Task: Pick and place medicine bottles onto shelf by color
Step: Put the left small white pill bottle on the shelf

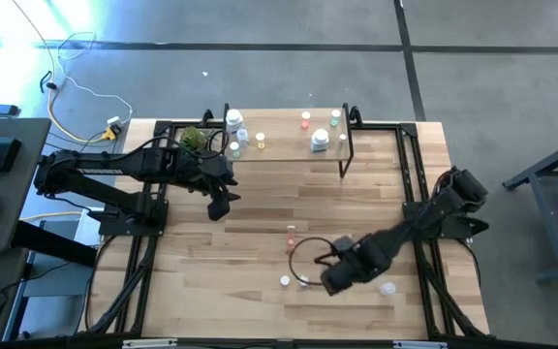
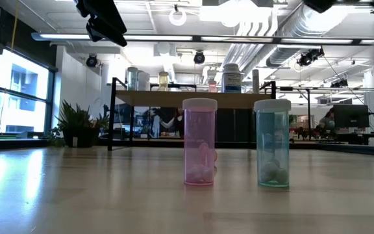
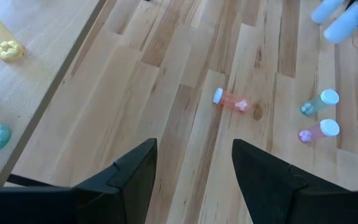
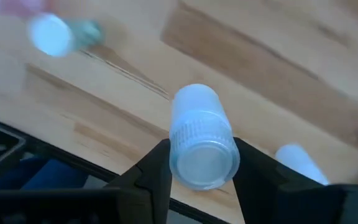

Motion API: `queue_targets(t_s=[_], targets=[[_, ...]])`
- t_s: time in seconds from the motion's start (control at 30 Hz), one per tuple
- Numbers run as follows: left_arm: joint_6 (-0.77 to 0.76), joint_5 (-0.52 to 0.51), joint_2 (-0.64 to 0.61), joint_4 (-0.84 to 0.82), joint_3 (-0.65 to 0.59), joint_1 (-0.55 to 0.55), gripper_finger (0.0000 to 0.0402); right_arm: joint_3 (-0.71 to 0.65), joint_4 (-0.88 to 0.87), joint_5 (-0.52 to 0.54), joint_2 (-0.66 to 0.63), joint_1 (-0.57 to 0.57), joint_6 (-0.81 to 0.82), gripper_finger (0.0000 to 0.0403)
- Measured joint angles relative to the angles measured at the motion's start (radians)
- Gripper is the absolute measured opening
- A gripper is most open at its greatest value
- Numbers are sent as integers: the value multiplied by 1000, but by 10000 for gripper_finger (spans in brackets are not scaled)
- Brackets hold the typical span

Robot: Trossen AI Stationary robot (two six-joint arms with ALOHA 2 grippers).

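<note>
Between the two dark fingers of the right gripper [image 4: 199, 163] sits a white-capped bottle [image 4: 201, 140], gripped on both sides, its long axis pointing out past the fingertips, cap toward the camera. Its colour I cannot tell. The shelf [image 1: 289, 145] lies across the table [image 1: 221, 281] at the far edge, well apart from this gripper [image 1: 342, 274], so the carry goes away from the near edge. The left gripper [image 3: 194, 168] hovers near the shelf, jaws apart and holding nothing. A pink bottle [image 2: 199, 142] and a teal bottle [image 2: 273, 143] stand upright on the light wood; another pink one [image 3: 230, 101] lies on its side. Behind is an open office room
</note>
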Motion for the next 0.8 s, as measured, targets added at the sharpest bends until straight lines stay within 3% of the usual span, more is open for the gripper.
queue_targets(t_s=[0.8], targets=[[0, -2, 0, 0, 0, 40, 200, 406, -140, 211, -1, -422, -743, 126]])
